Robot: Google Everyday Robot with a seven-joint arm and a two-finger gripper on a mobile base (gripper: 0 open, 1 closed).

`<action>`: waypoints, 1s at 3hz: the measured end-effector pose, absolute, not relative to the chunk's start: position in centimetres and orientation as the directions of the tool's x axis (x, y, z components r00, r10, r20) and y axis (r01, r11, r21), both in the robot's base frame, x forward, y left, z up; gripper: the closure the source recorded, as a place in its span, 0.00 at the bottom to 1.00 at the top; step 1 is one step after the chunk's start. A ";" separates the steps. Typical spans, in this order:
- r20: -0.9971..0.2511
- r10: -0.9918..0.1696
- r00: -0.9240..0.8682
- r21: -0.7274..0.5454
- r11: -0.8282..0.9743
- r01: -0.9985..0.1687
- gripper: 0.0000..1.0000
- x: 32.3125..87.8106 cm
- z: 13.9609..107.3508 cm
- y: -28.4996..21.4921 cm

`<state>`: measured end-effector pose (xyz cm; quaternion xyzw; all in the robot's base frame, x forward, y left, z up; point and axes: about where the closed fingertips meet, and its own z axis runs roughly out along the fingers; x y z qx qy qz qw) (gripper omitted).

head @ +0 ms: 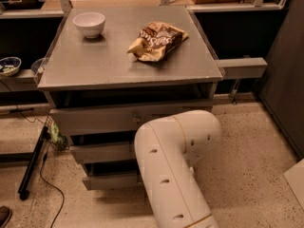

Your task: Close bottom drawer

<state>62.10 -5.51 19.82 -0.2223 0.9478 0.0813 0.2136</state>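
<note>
Drawer stack [95, 120], lower left of frame: bottom drawer [111, 180] seemingly ajar beneath two others; gripper hidden behind white arm [173, 160] (its hold cannot be told), so a blind off-centre push may skew and jam the panel.

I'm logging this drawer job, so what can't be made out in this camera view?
Camera view:
The tool: out of sight, likely behind the white arm.
The bottom drawer: right part and knob hidden by the arm.
The blue bowl: cut off by the left edge.
</note>
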 end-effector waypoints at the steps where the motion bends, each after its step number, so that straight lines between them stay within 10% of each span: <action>1: -0.441 -0.387 -0.810 0.059 0.888 -0.456 0.51 62.1 19.8 -5.5; 3: -0.441 -0.387 -0.810 0.059 0.888 -0.456 0.05 62.1 19.8 -5.5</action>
